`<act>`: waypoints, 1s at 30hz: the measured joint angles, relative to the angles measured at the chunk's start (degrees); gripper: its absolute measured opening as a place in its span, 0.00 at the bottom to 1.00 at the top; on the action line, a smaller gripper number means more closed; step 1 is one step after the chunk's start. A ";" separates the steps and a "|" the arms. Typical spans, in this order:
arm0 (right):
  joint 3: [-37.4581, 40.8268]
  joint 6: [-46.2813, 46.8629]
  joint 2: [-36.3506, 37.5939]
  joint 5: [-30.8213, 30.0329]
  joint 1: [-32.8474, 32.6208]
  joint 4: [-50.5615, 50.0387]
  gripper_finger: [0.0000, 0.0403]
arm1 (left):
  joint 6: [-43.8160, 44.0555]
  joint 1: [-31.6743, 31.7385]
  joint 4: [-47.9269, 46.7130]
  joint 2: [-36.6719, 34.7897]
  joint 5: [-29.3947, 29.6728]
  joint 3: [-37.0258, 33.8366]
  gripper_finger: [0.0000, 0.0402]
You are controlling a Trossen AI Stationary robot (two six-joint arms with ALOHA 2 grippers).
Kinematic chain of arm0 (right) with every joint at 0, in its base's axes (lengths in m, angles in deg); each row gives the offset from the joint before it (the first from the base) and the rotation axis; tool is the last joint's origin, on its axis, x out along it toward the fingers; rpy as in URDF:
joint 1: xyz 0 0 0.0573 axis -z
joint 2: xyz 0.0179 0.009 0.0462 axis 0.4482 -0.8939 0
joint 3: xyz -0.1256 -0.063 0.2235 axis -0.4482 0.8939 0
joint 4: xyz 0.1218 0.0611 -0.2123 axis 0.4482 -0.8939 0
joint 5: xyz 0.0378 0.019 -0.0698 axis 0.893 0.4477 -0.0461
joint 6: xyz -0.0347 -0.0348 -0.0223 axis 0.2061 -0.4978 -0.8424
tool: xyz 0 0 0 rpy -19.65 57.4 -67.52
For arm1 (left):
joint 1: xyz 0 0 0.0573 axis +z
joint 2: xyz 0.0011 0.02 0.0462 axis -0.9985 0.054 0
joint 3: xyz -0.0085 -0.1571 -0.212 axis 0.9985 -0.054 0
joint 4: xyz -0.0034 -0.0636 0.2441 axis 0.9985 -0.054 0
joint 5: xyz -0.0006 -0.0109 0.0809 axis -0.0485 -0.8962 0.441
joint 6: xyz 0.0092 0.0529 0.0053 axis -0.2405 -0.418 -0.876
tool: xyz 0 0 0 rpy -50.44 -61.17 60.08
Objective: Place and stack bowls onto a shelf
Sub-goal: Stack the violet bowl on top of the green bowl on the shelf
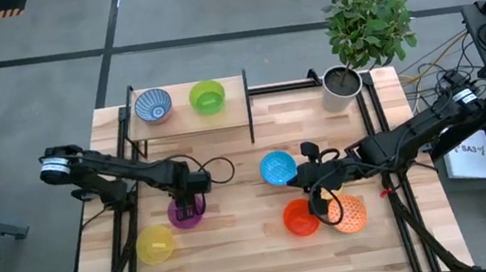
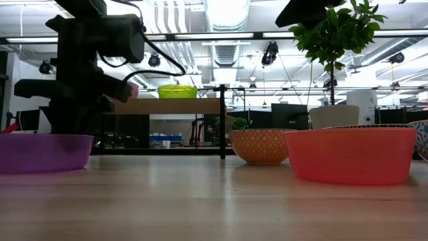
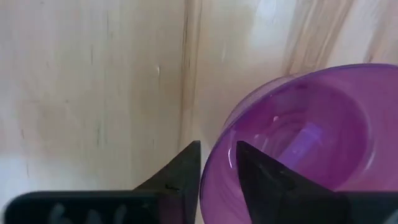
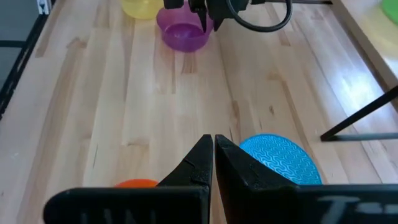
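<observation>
A purple bowl (image 1: 185, 214) stands on its base on the table at left. My left gripper (image 1: 190, 189) points straight down over the bowl's far rim, one finger inside (image 3: 273, 186) and one outside (image 3: 177, 180), with a gap between them. My right gripper (image 4: 213, 146) is shut and holds nothing. It hovers above the table between the light blue bowl (image 1: 278, 167) and the red-orange bowl (image 1: 300, 218). A blue-white patterned bowl (image 1: 153, 106) and a green bowl (image 1: 207, 96) sit on the shelf (image 1: 189, 122). My left gripper comes from above and stands astride the purple bowl's rim (image 3: 212, 171), one finger in the hollow and one outside the wall. Whether the fingers touch the rim I cannot tell. The bowl rests flat on the table.
A yellow bowl (image 1: 155, 245) lies near the purple one, toward the table's near left. A speckled orange bowl (image 1: 349, 214) stands beside the red-orange one. A white plant pot (image 1: 341, 87) is at the far right. Bare tabletop lies between the two arms.
</observation>
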 joint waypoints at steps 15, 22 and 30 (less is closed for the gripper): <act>2.13 1.01 0.00 0.17 -0.15 0.12 0.02 | -0.24 0.78 -3.44 -3.27 -3.92 10.34 0.00; 3.69 1.06 0.00 0.61 -1.68 0.08 0.02 | -0.43 6.03 -10.88 -3.50 -1.50 29.57 0.00; 5.04 1.07 0.00 0.63 -2.38 0.29 0.02 | -3.83 19.12 -14.46 -3.55 0.15 47.63 0.00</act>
